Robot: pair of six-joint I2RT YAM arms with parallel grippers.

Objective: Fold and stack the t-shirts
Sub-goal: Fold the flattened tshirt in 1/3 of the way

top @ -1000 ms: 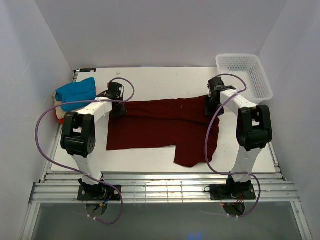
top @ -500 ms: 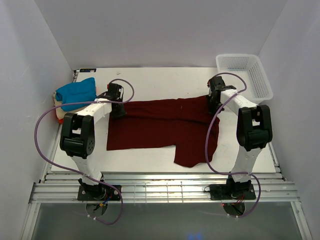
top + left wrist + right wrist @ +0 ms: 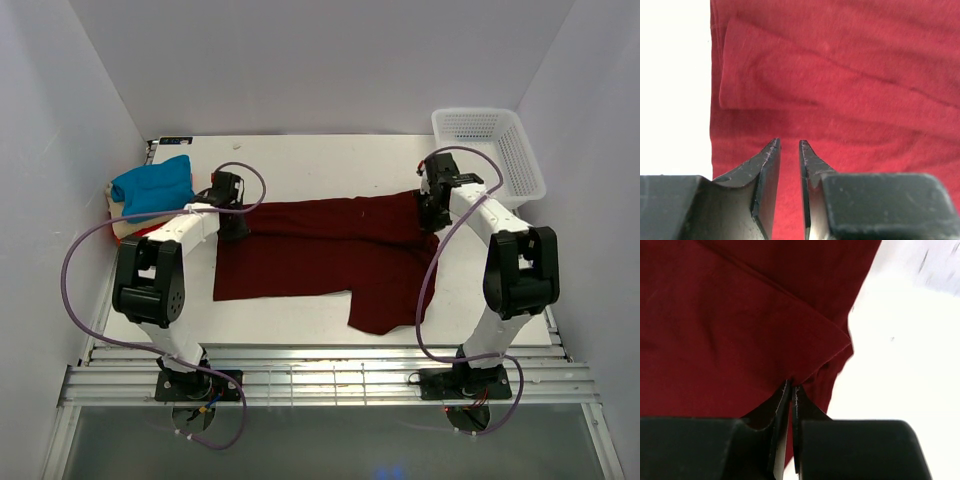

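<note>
A large dark maroon short-sleeved t-shirt (image 3: 320, 250) lies spread flat across the middle of the white desk (image 3: 330, 160), its long side running from 9 o'clock to 3 o'clock. One sleeve reaches toward the near edge at about 5 o'clock.

The left gripper (image 3: 232, 208) sits at the shirt's far corner on the 9 o'clock side. In the left wrist view its fingers (image 3: 771, 165) stand a narrow gap apart over the maroon cloth, beside the shirt's edge. Nothing is seen pinched between them.

The right gripper (image 3: 432, 205) sits at the far corner on the 3 o'clock side. In the right wrist view its fingers are all but closed, with the bunched corner of the shirt caught at their tips.

Compared with a second ago, both arms have swung their elbows outward, the left toward 9 o'clock and the right toward 3 o'clock. The right gripper has risen a little and closed on the corner it holds. The left gripper has barely shifted, and the rest of the shirt lies as it did.

A bright blue folded t-shirt (image 3: 152, 185) rests at 10 o'clock on top of a beige one (image 3: 118, 215), unmoved. A white plastic mesh basket (image 3: 523, 165) stands at 2 o'clock, also unmoved.
</note>
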